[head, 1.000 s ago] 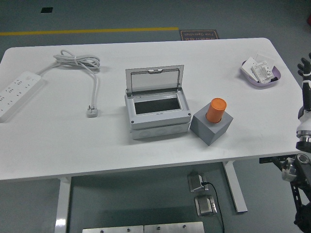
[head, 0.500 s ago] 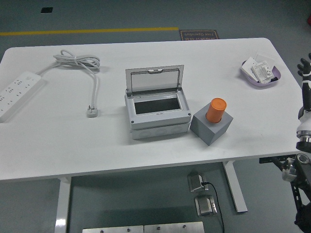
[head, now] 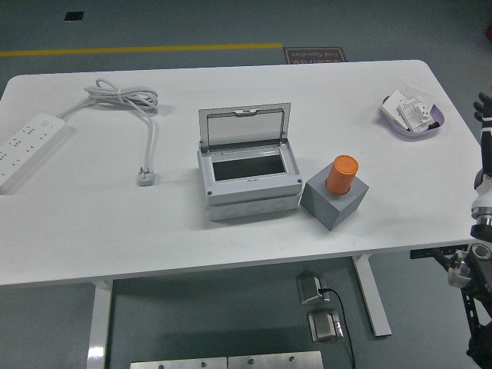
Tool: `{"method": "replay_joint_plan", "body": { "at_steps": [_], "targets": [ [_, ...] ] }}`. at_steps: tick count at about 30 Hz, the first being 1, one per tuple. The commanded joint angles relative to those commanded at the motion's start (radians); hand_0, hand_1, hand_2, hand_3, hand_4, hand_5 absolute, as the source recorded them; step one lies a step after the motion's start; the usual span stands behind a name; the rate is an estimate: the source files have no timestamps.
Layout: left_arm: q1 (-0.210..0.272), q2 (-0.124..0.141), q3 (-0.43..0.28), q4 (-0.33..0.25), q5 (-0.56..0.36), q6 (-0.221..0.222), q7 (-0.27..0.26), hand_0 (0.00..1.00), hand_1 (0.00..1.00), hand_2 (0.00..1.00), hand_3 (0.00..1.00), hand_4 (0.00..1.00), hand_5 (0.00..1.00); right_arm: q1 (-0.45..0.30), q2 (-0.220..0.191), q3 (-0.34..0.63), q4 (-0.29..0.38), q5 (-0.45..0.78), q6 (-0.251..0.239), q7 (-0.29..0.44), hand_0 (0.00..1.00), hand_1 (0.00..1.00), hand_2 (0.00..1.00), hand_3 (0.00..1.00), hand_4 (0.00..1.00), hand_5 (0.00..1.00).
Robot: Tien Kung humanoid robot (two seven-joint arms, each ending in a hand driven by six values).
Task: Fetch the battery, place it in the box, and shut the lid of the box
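An orange cylindrical battery stands upright in a grey block holder right of the table's centre. Just left of it sits the grey box, its clear lid raised upright at the back and its inside dark and empty. My right hand is at the picture's right edge, beyond the table's right side and far from the battery. Its fingers point up, spread, and hold nothing. The left arm is out of view.
A purple dish with white parts lies at the back right, close to my right hand. A white power strip lies at the far left; its coiled cable and plug lie left of the box.
My right hand has drifted slightly to the right, partly out of the picture. Nothing on the table has moved.
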Motion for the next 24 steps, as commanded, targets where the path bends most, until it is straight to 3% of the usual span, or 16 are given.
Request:
{"method": "replay_joint_plan", "body": {
  "at_steps": [24],
  "targets": [
    [-0.007,0.000,-0.004,0.000,-0.012,0.003,0.007,0.686,0.690,0.664,0.748,0.726,0.444,0.001,0.001,0.008,0.001,-0.003,0.001,0.001,0.822,0.788,0.800,0.838,0.969,0.867]
  ]
}}
